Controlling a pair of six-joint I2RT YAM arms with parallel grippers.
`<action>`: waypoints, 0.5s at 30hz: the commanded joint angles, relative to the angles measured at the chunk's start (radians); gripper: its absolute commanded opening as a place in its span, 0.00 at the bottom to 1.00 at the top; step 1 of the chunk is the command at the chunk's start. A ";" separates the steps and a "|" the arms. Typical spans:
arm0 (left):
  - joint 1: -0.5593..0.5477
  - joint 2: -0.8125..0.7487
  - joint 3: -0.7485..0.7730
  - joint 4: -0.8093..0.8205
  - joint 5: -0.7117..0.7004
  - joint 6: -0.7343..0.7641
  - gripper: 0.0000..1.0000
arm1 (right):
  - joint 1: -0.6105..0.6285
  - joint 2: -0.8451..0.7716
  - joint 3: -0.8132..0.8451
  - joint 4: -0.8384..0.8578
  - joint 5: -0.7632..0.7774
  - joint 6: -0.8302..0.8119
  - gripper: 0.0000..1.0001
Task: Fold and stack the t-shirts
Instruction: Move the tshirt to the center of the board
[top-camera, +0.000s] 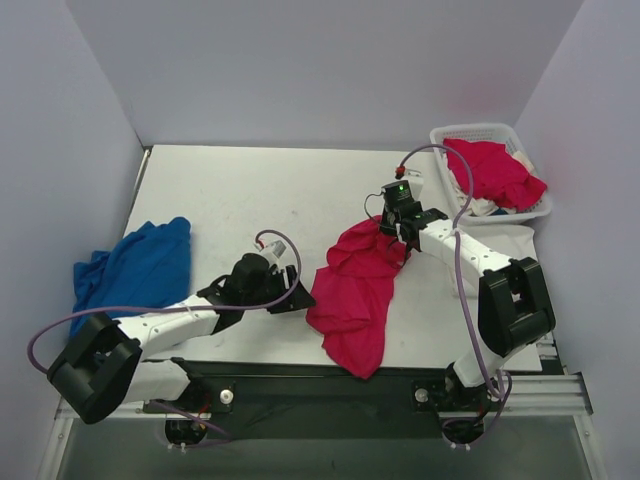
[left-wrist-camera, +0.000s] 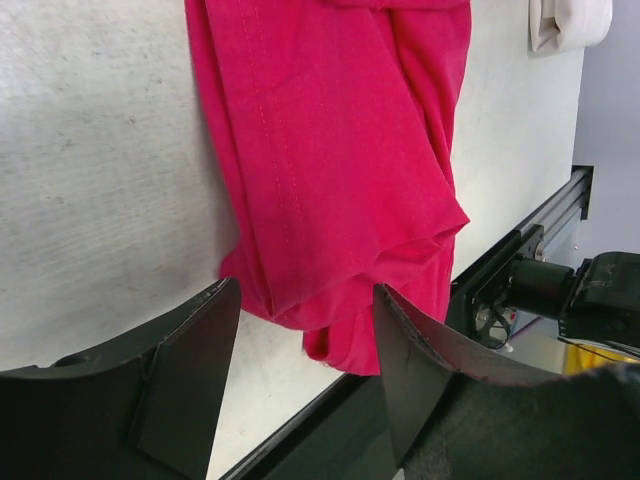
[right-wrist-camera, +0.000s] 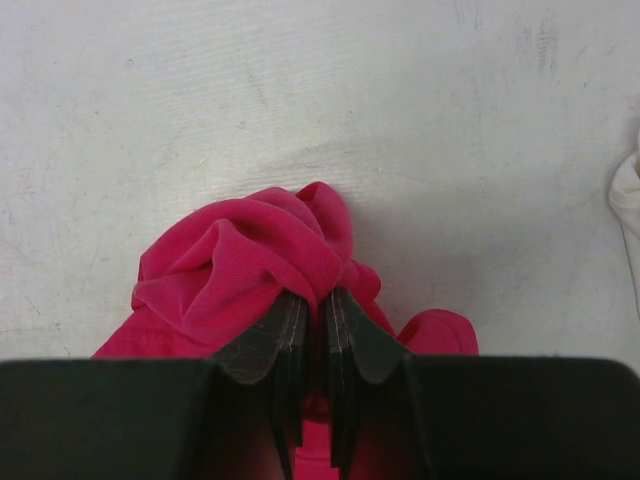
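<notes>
Quick status from my end. I'm pinching the pinkish-red t-shirt (top-camera: 355, 290) with my right gripper (right-wrist-camera: 318, 295), fingers squeezed together on a bunched-up fold at the end of the shirt nearest the white lattice basket (top-camera: 480, 127). From that pinch the shirt is lying in one long rumpled strip pointing away from the basket, and its free end is reaching the table edge where my arms are mounted.

My left gripper (left-wrist-camera: 306, 290) is hovering with its fingers apart and nothing clamped. It's sitting just beside the shirt's long edge, on the side facing away from the basket. On the left wrist cam the shirt's folded lower corner is showing in the gap just past the fingertips, so it's close, but I'm not gripping it.

What I'm thinking matters here is the long axis. It's running from the basket end to the free end, and my right arm is already holding the basket end. My left arm is clearly the nearer one to the free end, so I reckon that corner is its job. Then I'd be holding both ends and could stretch the shirt flat for folding.

Also around: a blue garment (top-camera: 140, 265) is lying well apart, even farther from the basket than my left gripper.
</notes>
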 joint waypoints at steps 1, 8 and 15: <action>-0.008 0.051 0.002 0.102 0.073 -0.056 0.65 | -0.006 0.001 -0.003 -0.004 0.010 0.018 0.00; -0.017 0.095 -0.005 0.135 0.087 -0.081 0.56 | -0.012 0.005 0.001 -0.012 0.009 0.026 0.00; -0.018 0.121 -0.012 0.161 0.090 -0.090 0.47 | -0.013 0.005 0.004 -0.018 0.013 0.026 0.00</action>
